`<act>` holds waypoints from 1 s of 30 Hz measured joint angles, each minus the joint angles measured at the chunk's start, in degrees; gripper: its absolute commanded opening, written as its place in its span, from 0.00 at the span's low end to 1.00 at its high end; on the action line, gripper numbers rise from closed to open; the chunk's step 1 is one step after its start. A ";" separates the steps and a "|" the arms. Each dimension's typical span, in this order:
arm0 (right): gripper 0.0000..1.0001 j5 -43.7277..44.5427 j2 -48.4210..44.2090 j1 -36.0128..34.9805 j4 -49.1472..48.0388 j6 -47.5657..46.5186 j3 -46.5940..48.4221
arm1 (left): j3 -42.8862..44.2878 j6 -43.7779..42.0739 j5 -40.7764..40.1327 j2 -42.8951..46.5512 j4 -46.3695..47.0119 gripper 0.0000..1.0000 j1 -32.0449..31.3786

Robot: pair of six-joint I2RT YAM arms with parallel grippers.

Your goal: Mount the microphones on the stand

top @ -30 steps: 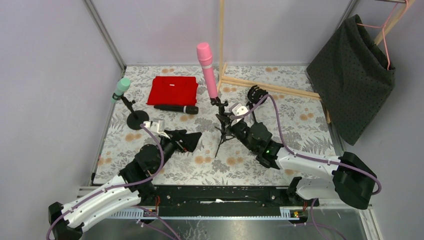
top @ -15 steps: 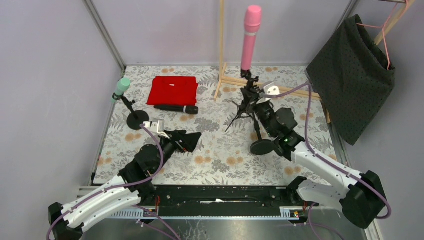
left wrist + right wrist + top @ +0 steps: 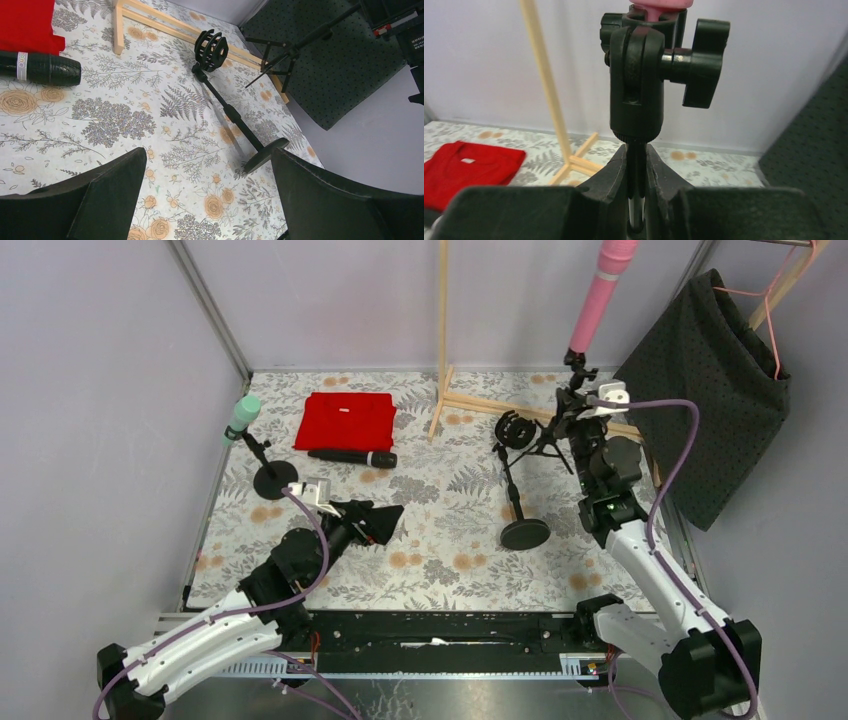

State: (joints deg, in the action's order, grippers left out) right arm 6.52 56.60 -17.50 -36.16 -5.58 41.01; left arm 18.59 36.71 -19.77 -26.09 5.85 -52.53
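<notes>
White arms (image 3: 200, 645) — black joints (image 3: 300, 558), purple cables (image 3: 672, 440)

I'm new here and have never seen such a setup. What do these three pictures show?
Two robot arms are bolted at the near edge of a table. One picture looks down from above and behind; the other two come from cameras on each wrist. The left gripper is open and empty. The right gripper is shut on the stem of a small tripod stand carrying a pink microphone. A green microphone sits on another stand; a black microphone lies beside a red cloth; a round-base stand is empty.
</notes>
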 measured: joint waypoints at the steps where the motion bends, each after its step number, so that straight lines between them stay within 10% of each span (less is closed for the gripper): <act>1: 0.00 -0.15 -0.02 1.42 0.17 0.37 0.00 | 0.00 0.02 0.02 -0.04 0.00 0.99 0.00; 30: 0.00 -2.60 1.79 16.98 -10.54 1.88 -11.65 | -2.34 -2.54 3.67 -3.61 7.72 0.99 0.00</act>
State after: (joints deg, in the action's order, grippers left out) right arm 3.92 58.39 -0.51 -46.70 -3.70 29.36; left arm 16.25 34.17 -16.10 -29.69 13.56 -52.53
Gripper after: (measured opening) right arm 0.180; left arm 0.987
